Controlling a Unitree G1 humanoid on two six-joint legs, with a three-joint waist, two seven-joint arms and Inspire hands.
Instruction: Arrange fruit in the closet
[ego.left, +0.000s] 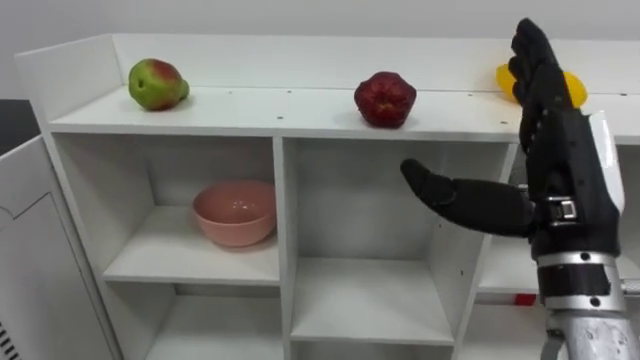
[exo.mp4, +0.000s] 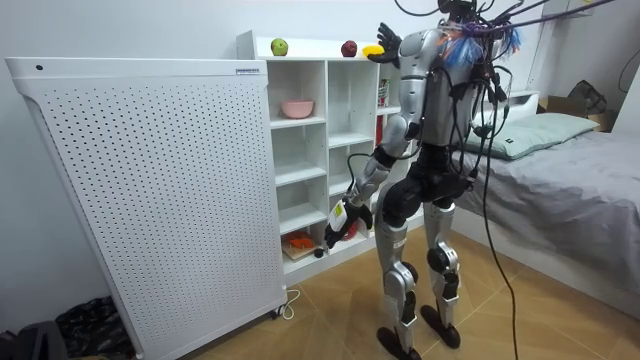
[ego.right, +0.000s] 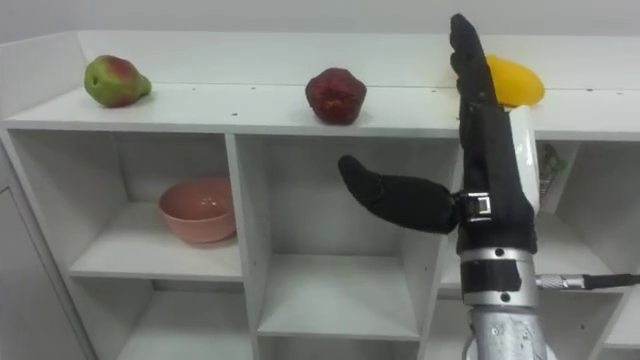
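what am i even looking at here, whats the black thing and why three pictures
A humanoid robot stands at a white shelf unit. Two pictures come from the camera eyes in its head; the third from a camera standing in the room. The black thing is its right hand, raised with straight fingers, holding nothing, in front of a yellow fruit. A green fruit and a dark red fruit also lie on top. A pink bowl sits in an upper compartment. Its left hand hangs low by the lower shelves.

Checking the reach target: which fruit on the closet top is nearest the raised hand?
The yellow fruit, farthest right: the open right hand partly covers it. The red fruit and the green-red fruit sit farther left.
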